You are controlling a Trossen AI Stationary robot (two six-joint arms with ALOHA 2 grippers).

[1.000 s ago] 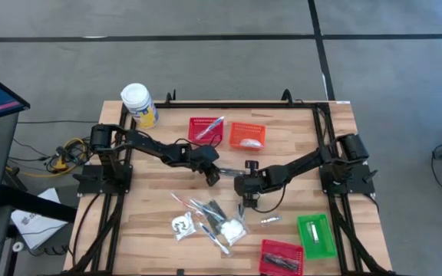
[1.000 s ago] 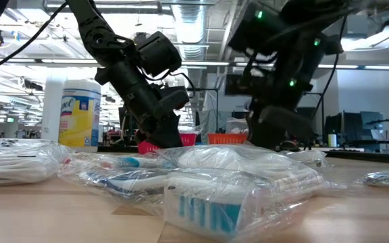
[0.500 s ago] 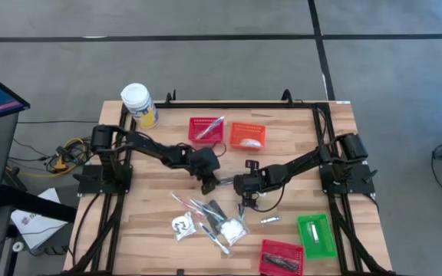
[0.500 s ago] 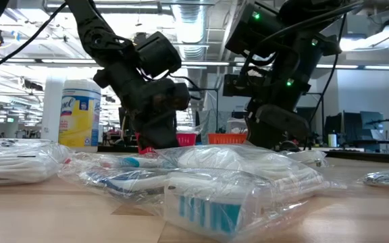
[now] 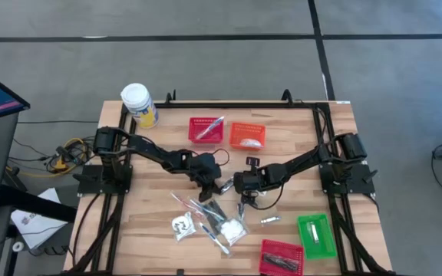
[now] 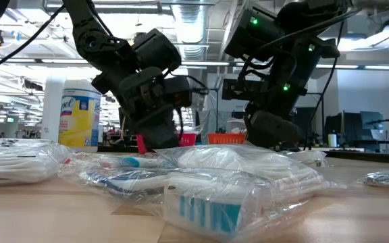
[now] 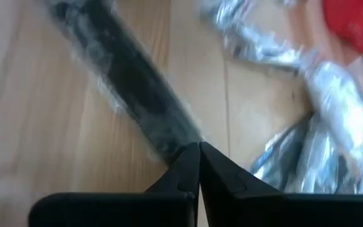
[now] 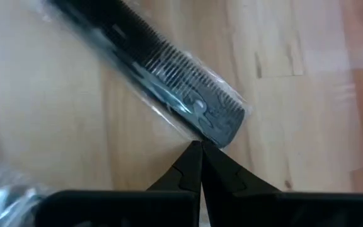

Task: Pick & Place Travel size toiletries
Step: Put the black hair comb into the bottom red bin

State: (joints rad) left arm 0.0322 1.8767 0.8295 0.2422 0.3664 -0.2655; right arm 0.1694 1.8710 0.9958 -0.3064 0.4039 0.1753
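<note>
**Both pincers pinched shut over the toiletry pile**

Wooden table (image 5: pixel 144 222) with a black frame carries everything, set on a grey floor; the low view looks past it into a workshop with ceiling pipes and monitors.

Taking the heap of clear-wrapped toiletries (image 5: pixel 209 218) as the landmark: it lies near the table's front middle, made of wrapped toothbrushes, white packets and a dark comb in a clear sleeve (image 8: pixel 150 79). In the low view the wrapped toothbrush packet (image 6: pixel 215 196) lies closest to the camera.

Just behind the heap's rear edge, the left gripper (image 5: pixel 208 189) points down, its tips pressed together on one end of a wrapped comb. In its wrist view the closed tips (image 7: pixel 198 165) meet right at the end of a dark wrapped item (image 7: pixel 128 79), holding it.

To the right of that, just beside the heap, the right gripper (image 5: pixel 242 201) also hangs low with its tips pinched together on the comb's other end. Its closed point (image 8: pixel 197 165) sits just at the end of the comb, holding it by its wrap.

Well behind the heap stand a red basket (image 5: pixel 206 130) and an orange basket (image 5: pixel 247 136), with a white-lidded yellow jar (image 5: pixel 138 104) at the rear left corner. Right and forward of the heap lie a green basket (image 5: pixel 316 234) and another red basket (image 5: pixel 281 256), and a small silver stick (image 5: pixel 270 221) lies between heap and green basket.
</note>
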